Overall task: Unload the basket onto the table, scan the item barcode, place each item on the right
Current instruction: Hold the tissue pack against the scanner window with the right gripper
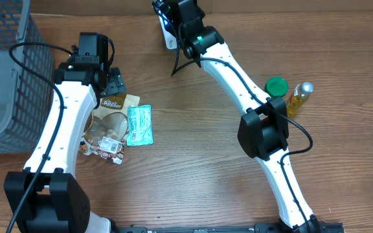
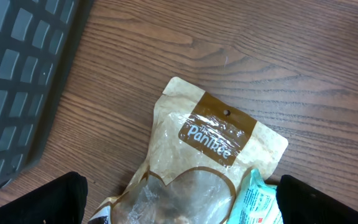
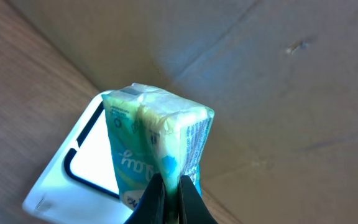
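Overhead view of a wooden table (image 1: pixel 199 162) with 2 white robot arms.

At the top centre of the frame, right gripper (image 1: pixel 167 22) clenched on a small green tissue pack (image 3: pixel 157 140), pinched at its lower edge between 2 black fingers (image 3: pixel 191 202). Pack upright in the right wrist view, wrapped in soft plastic, pale blue lettering on the left face, fine print down the right face. Behind and below the pack, a white scanner (image 3: pixel 55 180) with a bright window framed by a dark line, at the foot of a brown cardboard wall (image 3: pixel 278 93). Pack held just in front of the scanner window; touching or apart, impossible to tell.

At the upper left of the frame, left gripper (image 1: pixel 112 81) released, jaws wide, holding nothing, hovering over the top edge of a brown snack pouch (image 2: pixel 210 149) labelled Pantree. In the left wrist view, 2 black fingertips (image 2: pixel 48 202) at the bottom corners, pouch lying flat between them. A teal packet (image 1: pixel 139 125) just right of the pouch, touching its edge. A grey mesh basket (image 1: pixel 5 71) at the far left edge.

At the right of the frame, a jar (image 1: pixel 276 86) with a green lid beside a small yellow bottle (image 1: pixel 300 97), both well apart from the scanner.
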`<state>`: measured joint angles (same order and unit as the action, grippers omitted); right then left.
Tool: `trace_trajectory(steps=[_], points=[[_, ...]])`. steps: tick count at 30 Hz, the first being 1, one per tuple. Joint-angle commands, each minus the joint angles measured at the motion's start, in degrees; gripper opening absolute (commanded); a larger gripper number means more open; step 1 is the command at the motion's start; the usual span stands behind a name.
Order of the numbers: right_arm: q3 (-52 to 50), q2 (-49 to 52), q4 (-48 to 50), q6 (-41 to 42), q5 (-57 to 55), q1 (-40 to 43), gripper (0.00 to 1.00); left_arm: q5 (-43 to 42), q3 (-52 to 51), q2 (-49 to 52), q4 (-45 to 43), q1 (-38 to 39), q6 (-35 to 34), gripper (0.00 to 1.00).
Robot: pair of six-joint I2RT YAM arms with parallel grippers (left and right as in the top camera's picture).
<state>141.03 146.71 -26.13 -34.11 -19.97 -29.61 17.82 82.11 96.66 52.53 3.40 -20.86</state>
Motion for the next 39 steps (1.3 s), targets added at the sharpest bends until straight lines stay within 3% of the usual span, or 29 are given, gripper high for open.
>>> trace_trajectory(steps=[1,11,39], points=[[0.4,2.0,2.5,-0.5,-1.0,0.3,0.04,0.6,0.2,0.6,-0.1,0.5,0.1,0.99],[0.4,2.3,2.6,2.8,6.0,1.9,0.04,0.6,0.2,0.6,-0.1,0.5,0.1,1.0],[0.3,2.9,-1.0,2.6,5.9,2.6,0.04,0.6,0.2,0.6,-0.1,0.5,0.1,1.0]])
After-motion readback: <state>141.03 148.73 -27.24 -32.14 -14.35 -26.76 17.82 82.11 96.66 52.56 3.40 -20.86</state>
